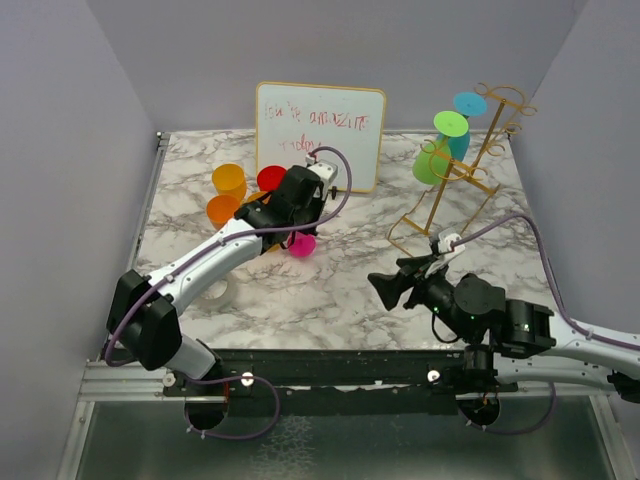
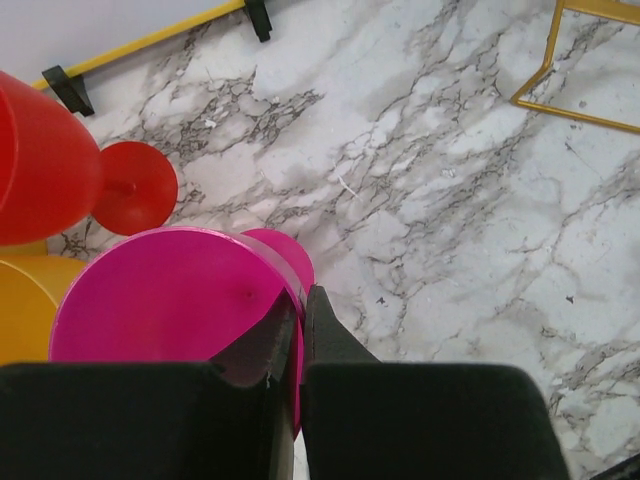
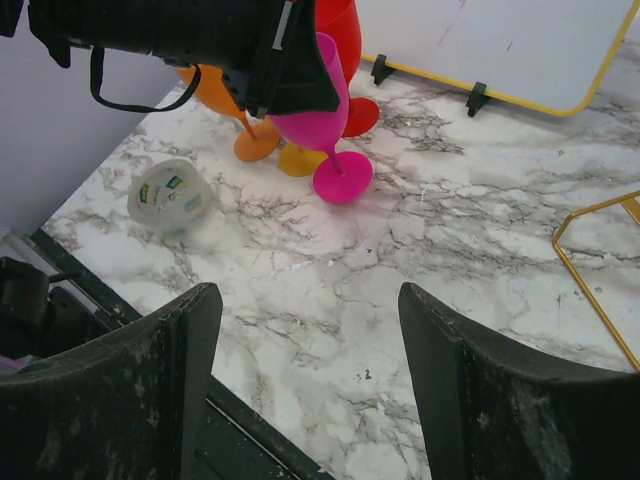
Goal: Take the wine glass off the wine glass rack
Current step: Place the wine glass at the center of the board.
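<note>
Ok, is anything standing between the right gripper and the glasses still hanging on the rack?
Nothing visible does: only marble tabletop lies between the open right gripper and the wine glass rack. The green glass hangs nearest the gripper on its slanted rails.

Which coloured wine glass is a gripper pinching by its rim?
The pink glass, its rim clamped by the left gripper; the others stand free or hang on the rack.
</note>
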Robot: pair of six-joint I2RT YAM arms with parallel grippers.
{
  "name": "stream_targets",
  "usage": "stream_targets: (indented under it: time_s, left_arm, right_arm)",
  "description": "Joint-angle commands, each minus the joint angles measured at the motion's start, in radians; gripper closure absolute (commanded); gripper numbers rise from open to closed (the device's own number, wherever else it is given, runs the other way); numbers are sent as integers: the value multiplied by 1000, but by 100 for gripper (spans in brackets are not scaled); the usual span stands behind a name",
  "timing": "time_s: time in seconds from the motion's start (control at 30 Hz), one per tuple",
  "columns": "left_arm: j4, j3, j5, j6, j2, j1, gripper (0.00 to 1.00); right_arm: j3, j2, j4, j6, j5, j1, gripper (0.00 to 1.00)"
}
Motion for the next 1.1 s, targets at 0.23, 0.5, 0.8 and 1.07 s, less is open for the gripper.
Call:
stream_targets:
  time_s: [0.23,0.5,0.8,1.07]
  left_arm:
    - [108,36,-66,75,89,3,100]
    - [111,34,-108,79,146,3,100]
    - [77,39,-109,79,132,3,78]
    - [32,76,-88,74,95,3,56]
  right_arm:
    - [114,-36,-215,160,36,3,24]
    - [190,9,-238,159,-9,3,23]
    - [216,34,-267,158,-1,3,23]
    - [365,93,-370,92,15,3,22]
